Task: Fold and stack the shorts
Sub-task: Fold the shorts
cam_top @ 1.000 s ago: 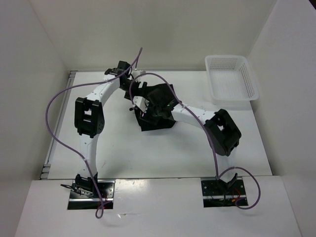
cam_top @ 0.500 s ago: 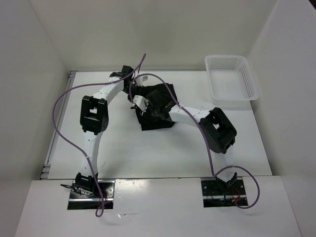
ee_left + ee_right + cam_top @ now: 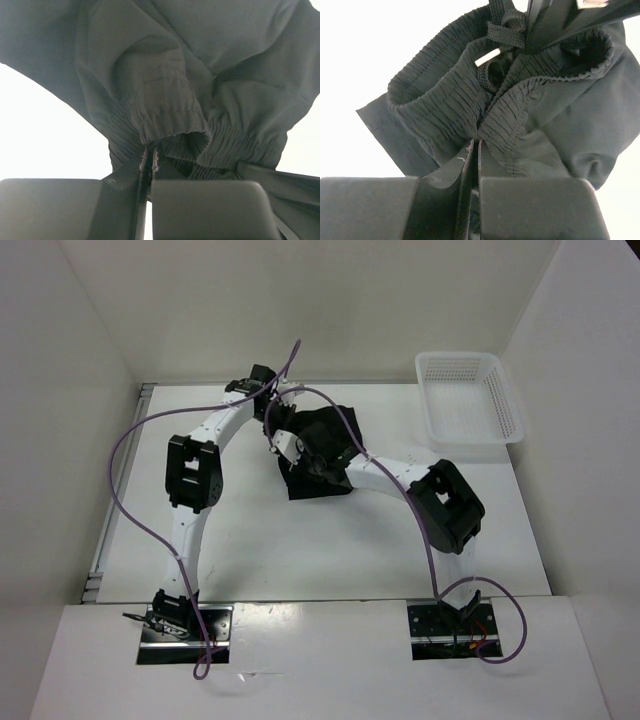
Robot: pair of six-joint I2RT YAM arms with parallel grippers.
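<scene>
Left tool [image 3: 148, 186] and right tool [image 3: 475, 169] each sit clamped on the gathered waistband of the plain black soft fabric shorts [image 3: 335, 428], bunched on the white bench [image 3: 250, 540] toward twelve o'clock of its middle. Best to lift both evenly, then draw them apart so the cloth hangs flat.

A white table [image 3: 300, 550] stands boxed in by plain white walls [image 3: 330, 300], evenly lit.

One pair of black shorts [image 3: 335, 427]. One white mesh basket [image 3: 470, 438], right of shorts. Two arms: left arm [image 3: 190, 475], right arm [image 3: 445, 505]. Two tools: left tool [image 3: 150, 182], right tool [image 3: 476, 180]. One bench [image 3: 300, 550].
</scene>
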